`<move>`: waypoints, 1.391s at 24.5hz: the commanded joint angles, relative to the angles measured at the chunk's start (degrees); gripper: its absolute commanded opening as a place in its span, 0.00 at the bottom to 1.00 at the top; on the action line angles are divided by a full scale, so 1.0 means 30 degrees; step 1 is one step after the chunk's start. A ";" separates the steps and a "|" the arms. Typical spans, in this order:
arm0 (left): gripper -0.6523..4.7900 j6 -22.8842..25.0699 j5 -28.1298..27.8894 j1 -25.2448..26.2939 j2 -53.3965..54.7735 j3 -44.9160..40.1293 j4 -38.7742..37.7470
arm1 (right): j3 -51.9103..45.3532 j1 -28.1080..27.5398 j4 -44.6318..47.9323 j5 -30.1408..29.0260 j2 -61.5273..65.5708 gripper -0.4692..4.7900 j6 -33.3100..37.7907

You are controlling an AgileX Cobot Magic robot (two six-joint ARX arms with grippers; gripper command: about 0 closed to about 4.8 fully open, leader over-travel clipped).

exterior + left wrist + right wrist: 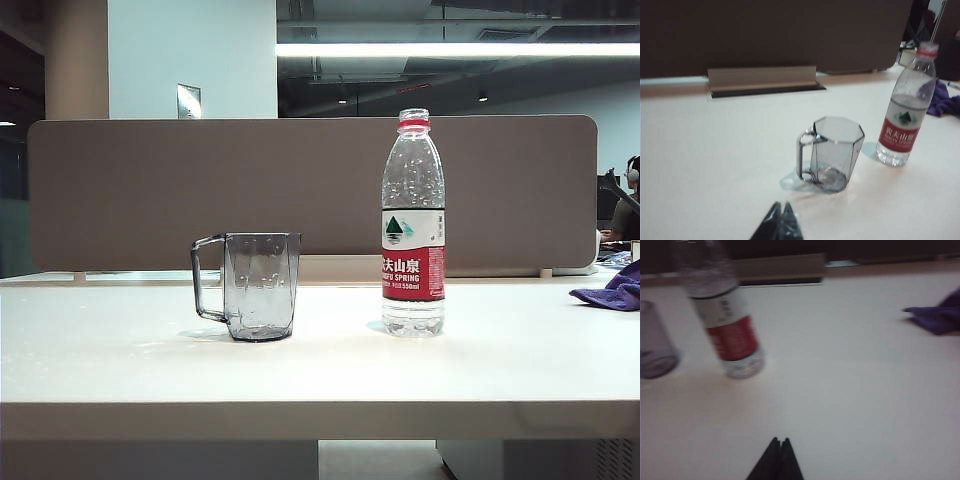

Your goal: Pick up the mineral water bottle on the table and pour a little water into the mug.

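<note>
The mineral water bottle (413, 225) stands upright on the table (320, 370), with its red neck ring and red-and-white label facing the exterior view. The smoky-grey mug (252, 286) stands to its left, handle pointing left, and looks empty. Neither arm shows in the exterior view. In the left wrist view my left gripper (781, 205) is shut and empty, a short way in front of the mug (834, 152), with the bottle (905, 107) beyond. In the right wrist view my right gripper (780, 441) is shut and empty, well short of the bottle (727, 320) and mug (655, 345).
A purple cloth (612, 288) lies at the table's right edge. A brown partition panel (300, 190) runs behind the table, with a cable slot (765, 82) at its foot. A person sits far right beyond it.
</note>
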 commanded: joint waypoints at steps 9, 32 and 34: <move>0.11 0.1027 0.2477 -0.0022 0.6229 0.2936 -0.2273 | -0.0087 0.0029 0.4116 -0.3271 -0.0029 0.13 0.7038; 0.11 0.2514 0.3847 -0.0015 0.7701 0.2936 -0.1122 | 0.8138 0.0270 -0.1705 -0.2463 0.7060 0.29 -0.1348; 0.11 0.2514 0.3847 -0.0007 0.7701 0.2929 -0.1122 | 0.8123 0.0277 0.0124 -0.2463 0.9318 0.29 -0.2346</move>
